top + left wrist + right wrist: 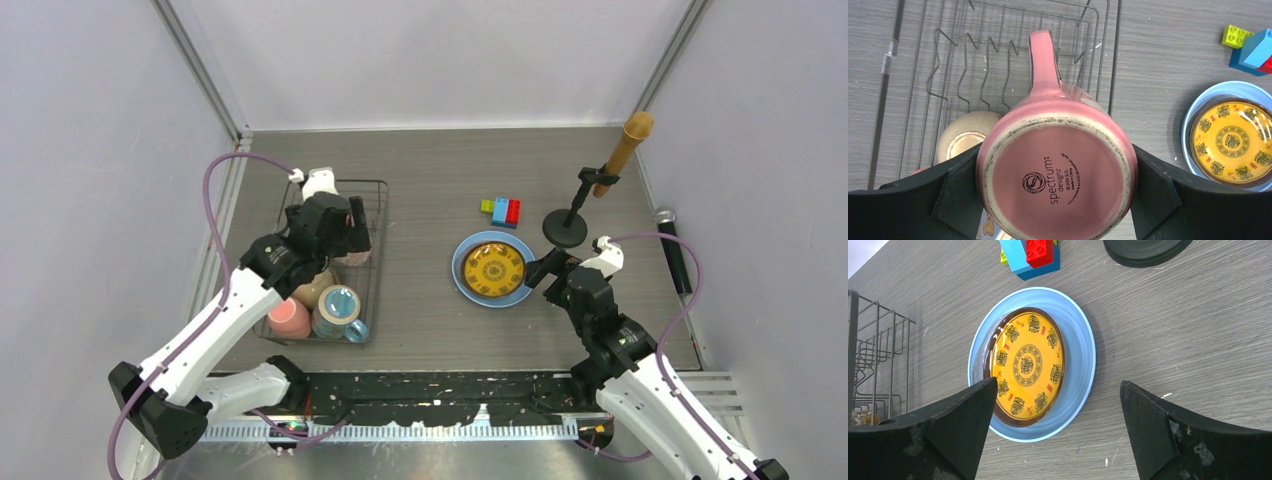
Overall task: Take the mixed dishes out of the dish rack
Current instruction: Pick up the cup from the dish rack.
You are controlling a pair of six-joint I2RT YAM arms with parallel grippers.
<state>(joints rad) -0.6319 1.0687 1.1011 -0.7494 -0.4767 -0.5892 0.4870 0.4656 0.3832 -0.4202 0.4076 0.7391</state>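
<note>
At the left, the dish rack (pixel 368 280) has a pink cup (pixel 289 319), an upside-down blue mug and a white bowl (pixel 312 288) at its near end. Over its far end the left gripper (pixel 1055 210) is clamped on the pink patterned mug (pixel 1055 170), a finger pressed to each side (base towards the wrist camera, handle pointing away). Right of the rack, the smaller yellow patterned plate (pixel 1028 365) lies on the light blue plate (pixel 1080 345), with toy bricks (pixel 502 211) just beyond. The right gripper (pixel 1058 384) hovers at the plates' right edge, fingers spread wide, holding nothing
</note>
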